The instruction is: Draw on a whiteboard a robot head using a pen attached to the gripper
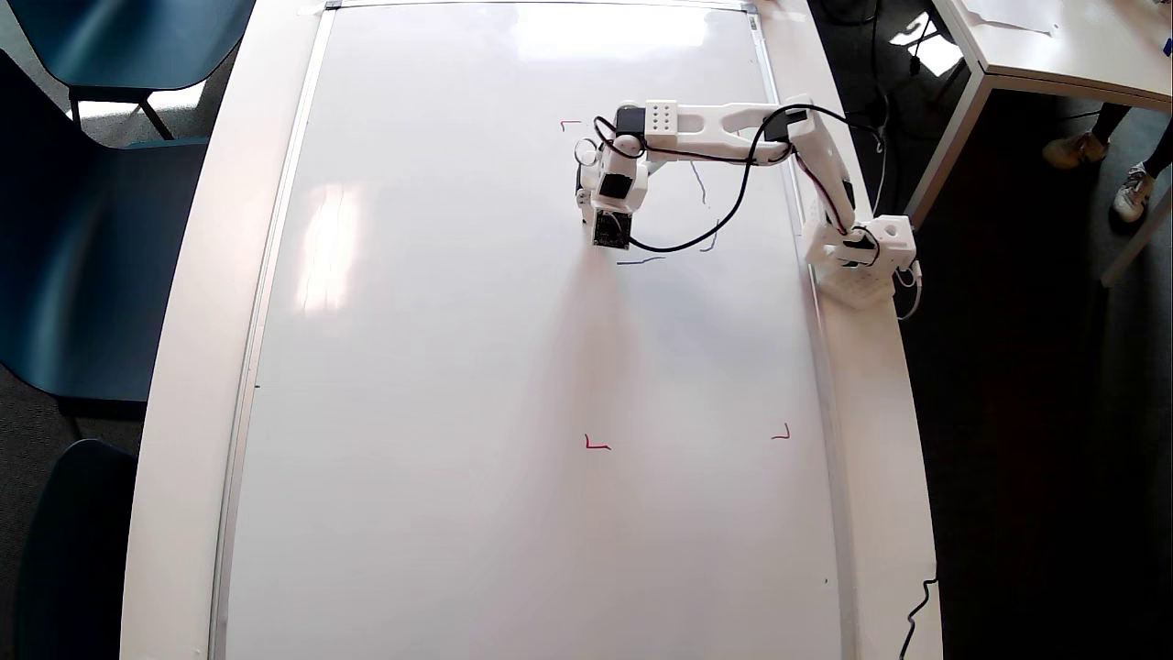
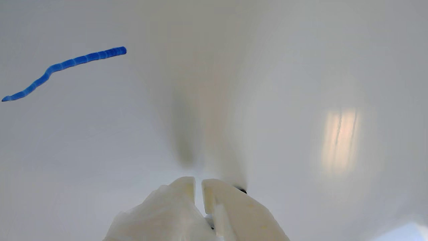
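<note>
The whiteboard (image 1: 440, 385) fills most of the overhead view and the whole background of the wrist view (image 2: 301, 60). Of the robot head, only a few thin dark-blue strokes (image 1: 701, 181) show beside and below the arm, one short stroke (image 1: 640, 261) just right of the gripper. The wrist view shows one wavy blue stroke (image 2: 67, 63) at upper left. The white gripper (image 1: 591, 206) hangs over the board's upper middle. In the wrist view the gripper (image 2: 198, 187) has its jaws almost together. The pen shows only as a small dark tip (image 2: 241, 190) beside the right finger, on or just above the board.
Red corner marks (image 1: 597, 445) (image 1: 782, 434) (image 1: 570, 123) lie on the board. The arm's white base block (image 1: 861, 252) stands on the table rim at the right. Blue chairs (image 1: 82, 229) stand at the left, another table (image 1: 1054, 46) at upper right. A black cable (image 1: 916, 614) lies at the lower right.
</note>
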You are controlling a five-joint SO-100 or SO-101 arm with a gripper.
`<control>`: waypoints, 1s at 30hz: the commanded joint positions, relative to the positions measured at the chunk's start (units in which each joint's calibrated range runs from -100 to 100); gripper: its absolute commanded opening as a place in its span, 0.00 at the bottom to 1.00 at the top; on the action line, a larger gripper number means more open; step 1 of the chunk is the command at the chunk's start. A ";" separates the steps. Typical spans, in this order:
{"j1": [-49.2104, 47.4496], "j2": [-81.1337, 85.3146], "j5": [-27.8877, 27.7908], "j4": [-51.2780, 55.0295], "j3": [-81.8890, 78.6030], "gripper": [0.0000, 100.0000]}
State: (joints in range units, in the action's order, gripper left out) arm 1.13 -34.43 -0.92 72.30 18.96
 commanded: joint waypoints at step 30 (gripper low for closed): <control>-6.69 6.97 1.57 0.86 -8.47 0.01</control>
State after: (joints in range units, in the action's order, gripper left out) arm -4.22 -28.17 0.50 72.30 11.38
